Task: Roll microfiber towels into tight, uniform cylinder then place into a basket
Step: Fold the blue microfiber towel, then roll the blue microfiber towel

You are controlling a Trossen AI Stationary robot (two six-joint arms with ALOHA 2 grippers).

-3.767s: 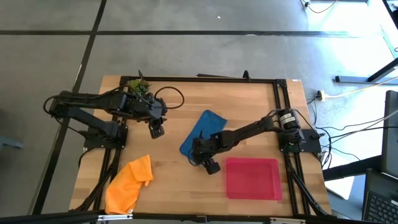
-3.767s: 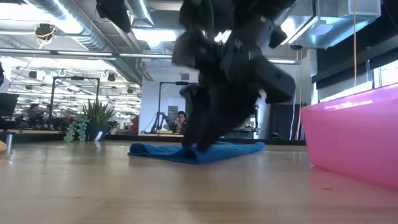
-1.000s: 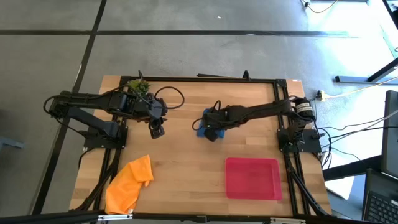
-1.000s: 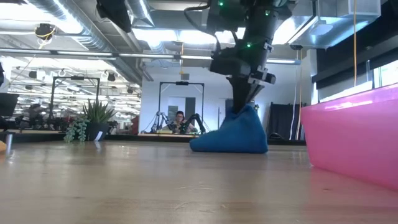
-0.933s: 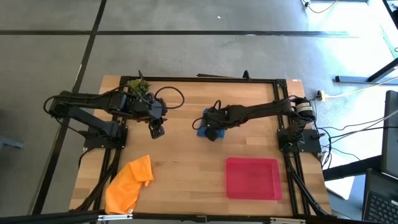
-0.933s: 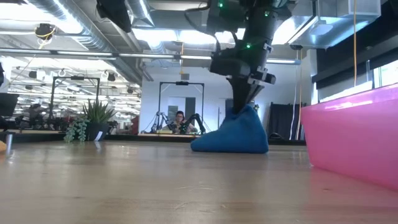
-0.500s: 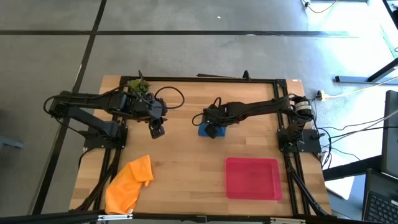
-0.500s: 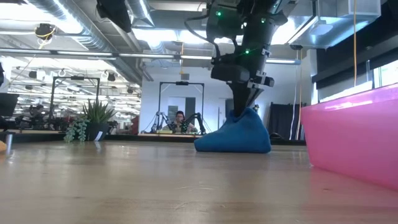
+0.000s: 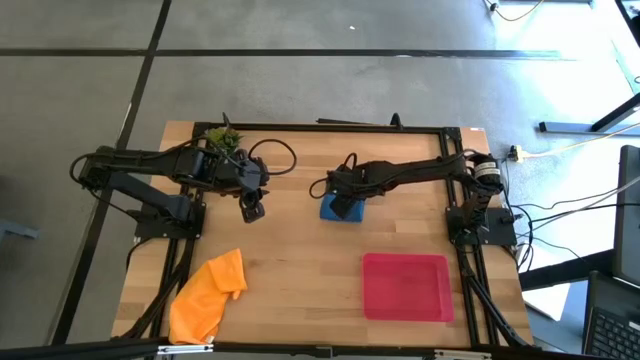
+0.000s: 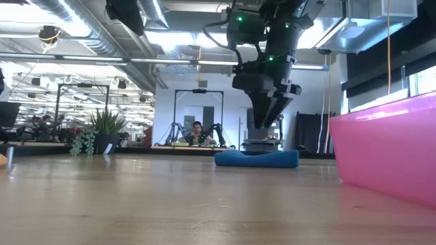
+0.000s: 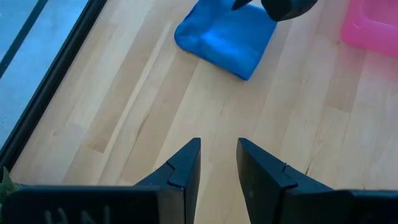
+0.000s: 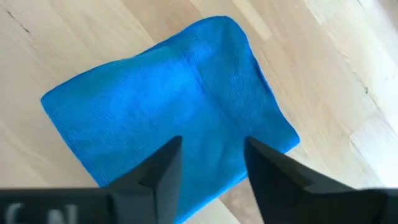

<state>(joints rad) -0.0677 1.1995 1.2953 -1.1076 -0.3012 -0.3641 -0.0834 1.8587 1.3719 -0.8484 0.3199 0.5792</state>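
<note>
No readable writing anywhere on the cloths, the tray or the arms. Right claw (image 10: 270, 126) hangs just above the blue towel (image 9: 342, 209), fingers (image 12: 163, 168) spread apart and gripping nothing, clear air showing between tips and cloth in the low view. That towel lies folded flat on the counter (image 9: 300, 290) near its centre, slightly toward twelve o'clock. Its edges sit well inside the counter's frame, with bare wood on every side. Left claw (image 9: 253, 211) waits off at nine o'clock from the blue towel, fingers parted and empty, with open wood between them. Orange towel (image 9: 208, 295) lies crumpled down at seven o'clock, close to the counter's near-left corner, well apart from everything else. Red tray (image 9: 407, 286) sits at five o'clock from the blue towel, empty, its rim near the counter's right rail. A small green plant (image 9: 222, 135) stands at the far-left corner behind the left arm. Nothing lies between blue towel and tray.
</note>
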